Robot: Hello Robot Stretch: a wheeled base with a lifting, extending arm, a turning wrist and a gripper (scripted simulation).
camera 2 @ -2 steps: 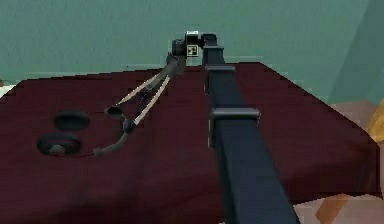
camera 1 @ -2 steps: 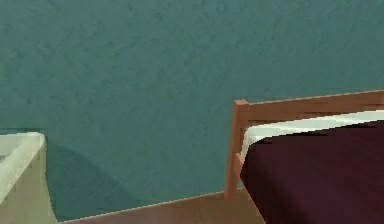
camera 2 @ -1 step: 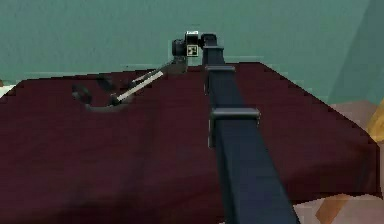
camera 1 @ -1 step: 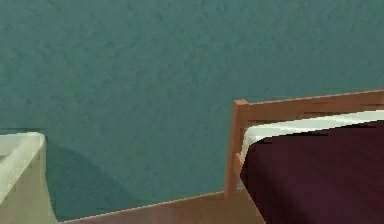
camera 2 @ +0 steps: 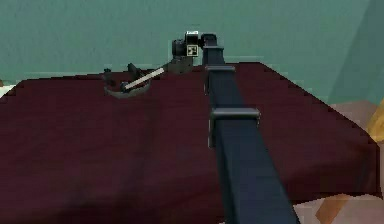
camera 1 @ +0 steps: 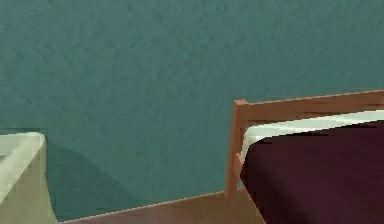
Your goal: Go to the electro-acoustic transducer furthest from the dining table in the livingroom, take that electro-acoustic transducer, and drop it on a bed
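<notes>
A bed with a dark maroon cover (camera 2: 90,150) spreads across the arm side view. My arm (camera 2: 235,120), a dark square bar, reaches out over it toward the teal wall. At its far end, left of the white marker squares (camera 2: 190,42), my gripper (camera 2: 120,82) hovers low over the cover near the bed's far edge. A thin pale bar (camera 2: 150,76) lies along the fingers. I cannot tell whether the gripper holds anything. In the forward view the same bed (camera 1: 320,180) stands at the right, with a wooden frame (camera 1: 240,140) and a white sheet edge (camera 1: 310,127).
A teal wall (camera 1: 150,70) closes off the forward view. A cream piece of furniture (camera 1: 20,175) stands at the lower left. A strip of wooden floor (camera 1: 170,212) runs between it and the bed. Beyond the bed's right side lies light floor (camera 2: 360,120).
</notes>
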